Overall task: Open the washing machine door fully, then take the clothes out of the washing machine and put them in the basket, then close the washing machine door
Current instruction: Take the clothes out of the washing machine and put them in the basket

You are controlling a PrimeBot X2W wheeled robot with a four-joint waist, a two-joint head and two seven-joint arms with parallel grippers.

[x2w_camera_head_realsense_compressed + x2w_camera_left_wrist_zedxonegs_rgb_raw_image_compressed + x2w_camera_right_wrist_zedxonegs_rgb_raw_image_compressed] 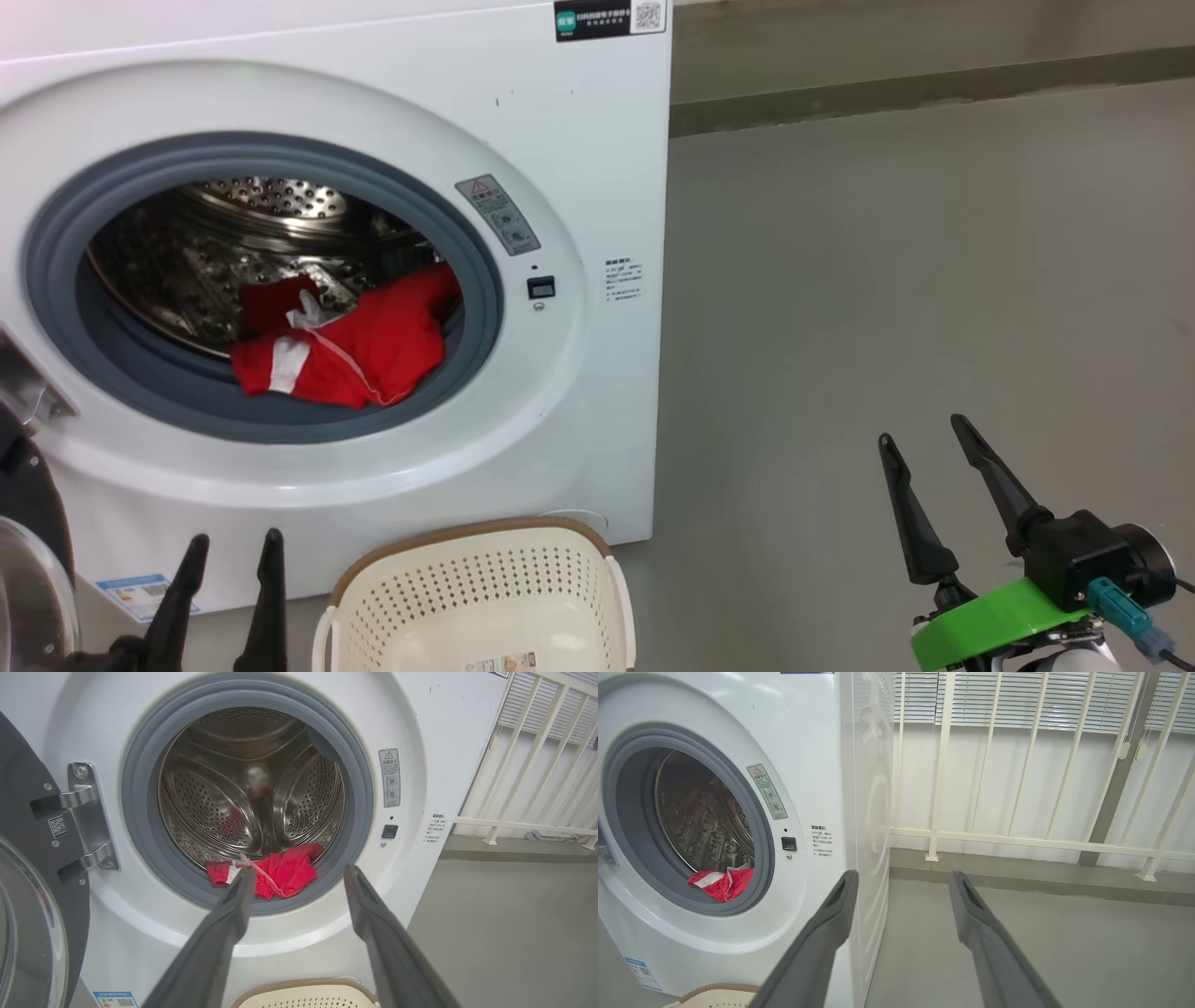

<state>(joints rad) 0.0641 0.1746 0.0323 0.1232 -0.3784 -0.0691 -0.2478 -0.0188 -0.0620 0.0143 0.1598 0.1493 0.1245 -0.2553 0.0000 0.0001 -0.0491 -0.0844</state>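
Black QR label on washing machine

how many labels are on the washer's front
4: black label top right, grey label lower down, small print right of that, blue label bottom left; more may be hidden.

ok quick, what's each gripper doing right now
Left gripper, two long dark fingers: open, holding nothing.
Right gripper, two long dark fingers: open, holding nothing.
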